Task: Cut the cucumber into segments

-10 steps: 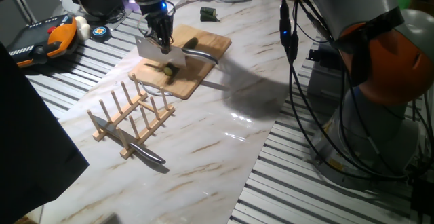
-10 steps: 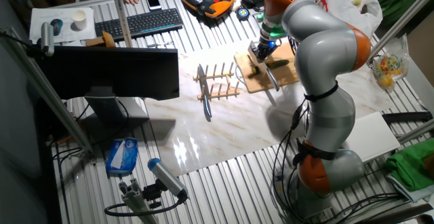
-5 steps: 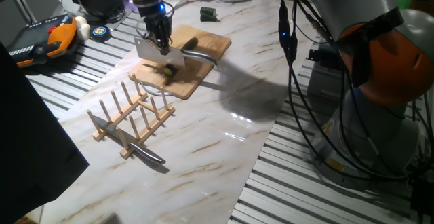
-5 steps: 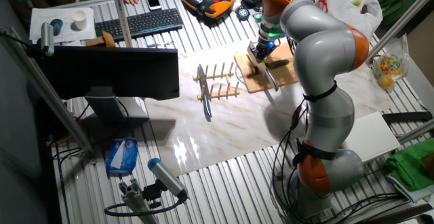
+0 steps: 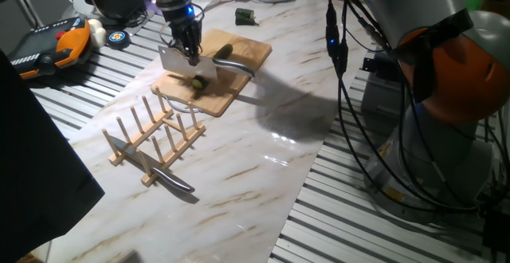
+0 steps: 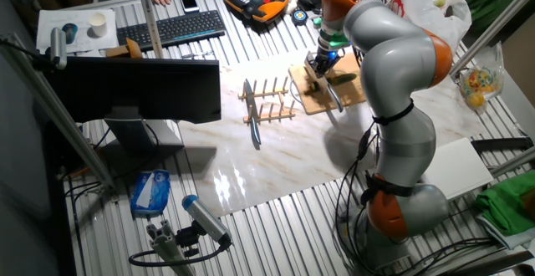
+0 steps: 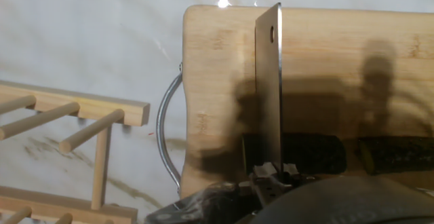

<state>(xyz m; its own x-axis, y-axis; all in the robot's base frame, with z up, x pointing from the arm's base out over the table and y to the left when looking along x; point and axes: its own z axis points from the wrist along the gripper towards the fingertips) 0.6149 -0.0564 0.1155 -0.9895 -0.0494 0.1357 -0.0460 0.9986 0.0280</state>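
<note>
Tool (image 5: 191, 53) clamping cleaver (image 7: 269, 88), blade over cucumber (image 7: 319, 153).

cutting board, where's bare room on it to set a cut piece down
The cutting board is bare past the cleaver tip, toward its far edge. Crowded near the end effector, where the cucumber and a segment lie.

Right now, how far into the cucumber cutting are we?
Partly done: in the hand view a gap already splits the cucumber from a piece at the right on the board. In hand: the tool holds the cleaver blade-down across the cucumber. Left: further cuts; the long piece looks uncut.
</note>
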